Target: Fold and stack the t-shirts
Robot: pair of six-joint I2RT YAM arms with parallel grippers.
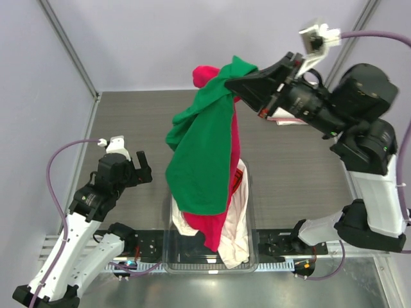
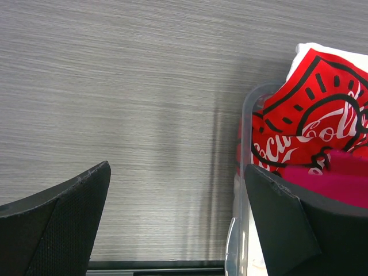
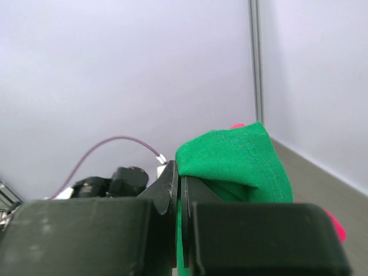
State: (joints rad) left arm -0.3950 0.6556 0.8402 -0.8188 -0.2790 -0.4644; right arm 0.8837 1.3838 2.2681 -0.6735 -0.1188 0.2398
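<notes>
Green tee (image 1: 202,154) over bin (image 1: 189,258) of t-shirts (image 1: 226,226)

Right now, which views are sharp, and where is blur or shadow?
Top external: evenly lit, green t-shirt sharp. Left wrist: red printed t-shirt crisp, soft shadow on the table beside the clear bin. Right wrist: near fingers dark and blurred, the green t-shirt clearer.

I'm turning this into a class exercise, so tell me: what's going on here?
The right pincer is shut on the green t-shirt, held high above the table. A magenta-red t-shirt hangs with it, trailing into the clear bin, which also holds a white t-shirt and a red printed t-shirt. The left pincer is open and empty, low beside the bin.
</notes>
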